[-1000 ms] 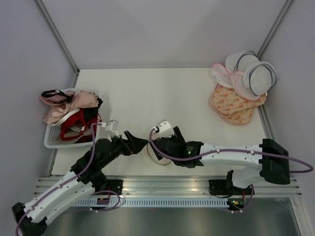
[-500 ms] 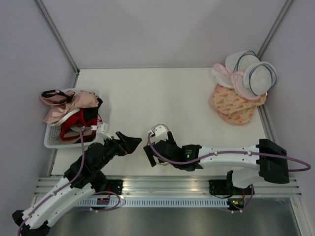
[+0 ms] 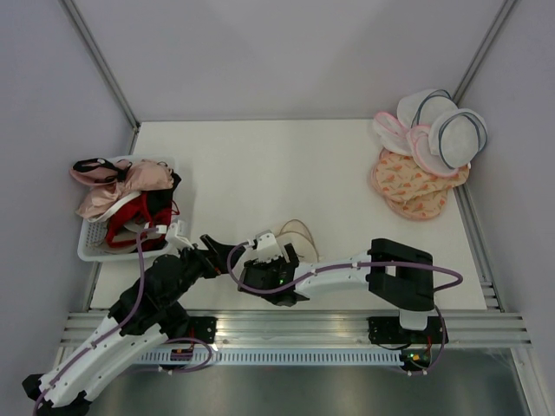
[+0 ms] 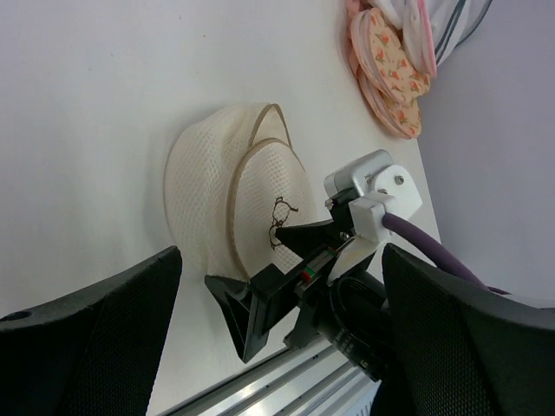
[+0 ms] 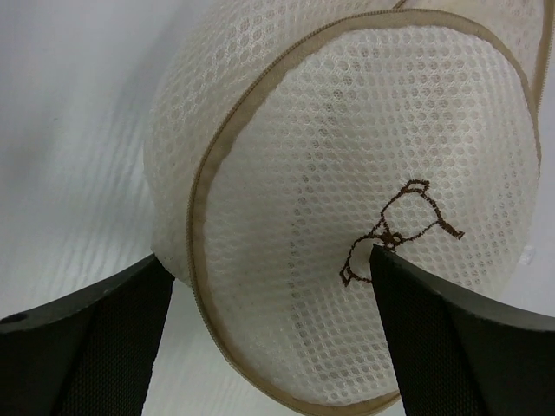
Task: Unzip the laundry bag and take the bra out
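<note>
The cream mesh laundry bag lies on the white table near the front middle, domed, with its beige zip rim closed; its contents are hidden. It fills the right wrist view with its dark bra drawing, and shows in the left wrist view. My right gripper is open just in front of the bag, one finger over its face. My left gripper is open and empty, left of the right gripper. A dusty pink bra with black straps lies on the basket pile.
A white basket at the left edge holds pink, red and pale bras. White domed bags with pink trim and pink patterned flat bags are heaped at the back right. The metal rail runs along the near edge.
The right arm has folded back and its wrist has moved left. The bag now shows only partly uncovered, a little farther from the rail. The left gripper has drawn back to the left.
</note>
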Motion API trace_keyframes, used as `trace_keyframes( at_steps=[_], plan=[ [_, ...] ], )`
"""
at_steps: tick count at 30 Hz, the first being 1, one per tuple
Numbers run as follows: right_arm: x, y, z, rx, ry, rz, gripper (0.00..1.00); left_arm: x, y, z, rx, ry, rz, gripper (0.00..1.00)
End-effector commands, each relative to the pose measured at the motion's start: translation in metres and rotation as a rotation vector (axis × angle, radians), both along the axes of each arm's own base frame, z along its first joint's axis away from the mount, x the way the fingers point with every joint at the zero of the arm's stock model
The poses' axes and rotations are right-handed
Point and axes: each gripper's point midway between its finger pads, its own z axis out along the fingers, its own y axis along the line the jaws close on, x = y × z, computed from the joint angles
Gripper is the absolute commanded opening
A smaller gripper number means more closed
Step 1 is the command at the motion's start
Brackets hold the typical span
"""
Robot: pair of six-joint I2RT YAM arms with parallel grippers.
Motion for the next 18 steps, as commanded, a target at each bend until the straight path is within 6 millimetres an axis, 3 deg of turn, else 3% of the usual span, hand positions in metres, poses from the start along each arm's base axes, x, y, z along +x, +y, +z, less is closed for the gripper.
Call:
trace_keyframes(
  at_steps=[1, 8, 10, 13, 14, 16, 18],
  plan=[
    [0.021, -0.015, 0.005, -0.030, -0.096, -0.114, 0.95, 0.000, 0.001, 0.015, -0.051, -0.020, 0.013, 1.00],
    [0.041, -0.029, -0.017, -0.017, -0.031, -0.126, 0.69, -0.003, -0.001, 0.014, -0.060, -0.014, -0.001, 1.00],
    [0.042, -0.032, -0.016, -0.014, -0.031, -0.123, 0.67, -0.004, -0.001, 0.014, -0.063, -0.014, -0.006, 1.00],
    [0.039, -0.033, -0.008, 0.006, -0.030, -0.107, 0.86, -0.004, -0.002, 0.015, -0.058, -0.017, -0.012, 1.00],
    [0.038, -0.027, 0.005, 0.053, -0.041, -0.093, 0.98, -0.005, -0.002, 0.016, -0.054, -0.020, -0.016, 1.00],
    [0.033, -0.029, 0.010, 0.087, -0.038, -0.058, 0.98, -0.005, -0.002, 0.016, -0.048, -0.023, -0.020, 1.00],
    [0.030, -0.022, 0.031, 0.166, -0.043, -0.011, 0.98, -0.005, -0.002, 0.017, -0.037, -0.026, -0.025, 1.00]
  ],
)
